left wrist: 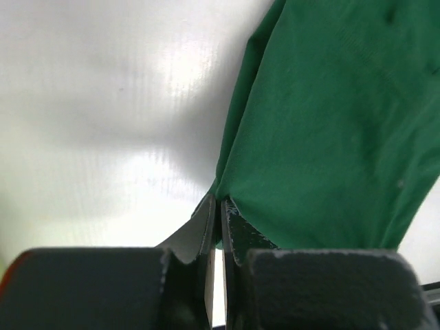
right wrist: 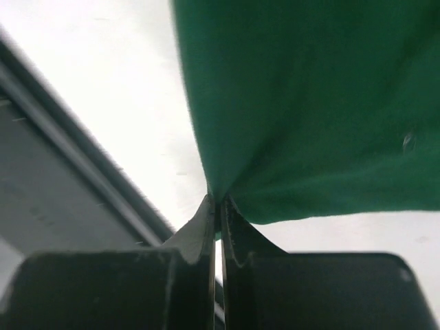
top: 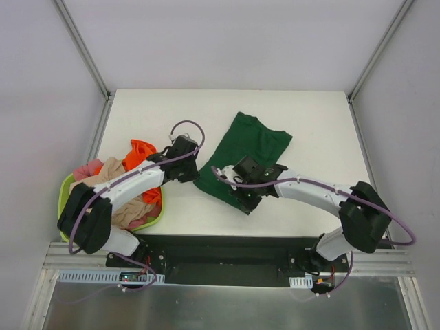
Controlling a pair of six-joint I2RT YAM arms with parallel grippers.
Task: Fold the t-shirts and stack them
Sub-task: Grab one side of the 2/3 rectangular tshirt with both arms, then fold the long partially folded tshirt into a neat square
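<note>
The green shirt [top: 251, 148] lies on the white table [top: 323, 124] near its middle, a rumpled slab running on a slant from its near end, by my wrists, up to the far right. My left claw [top: 197, 175] is closed tight on its left edge; in the left wrist view the two fingers meet with a point of green cloth nipped between the tips [left wrist: 218, 206], and the fabric fans up and to the right from there. My right claw [top: 243, 199] is closed on the shirt's near end; in the right wrist view the cloth gathers into a fold right at the tips [right wrist: 216, 203] and spreads up across the picture. Both arms reach in from the near edge, left and right of the shirt.

Off to the left, at the table's near-left corner, a lime-green basket [top: 67, 189] holds the others in a heap: an orange shirt [top: 141, 150] on the far side, a beige shirt [top: 134, 210] partly under my left arm, and a pink shirt [top: 84, 170] at the left rim.
</note>
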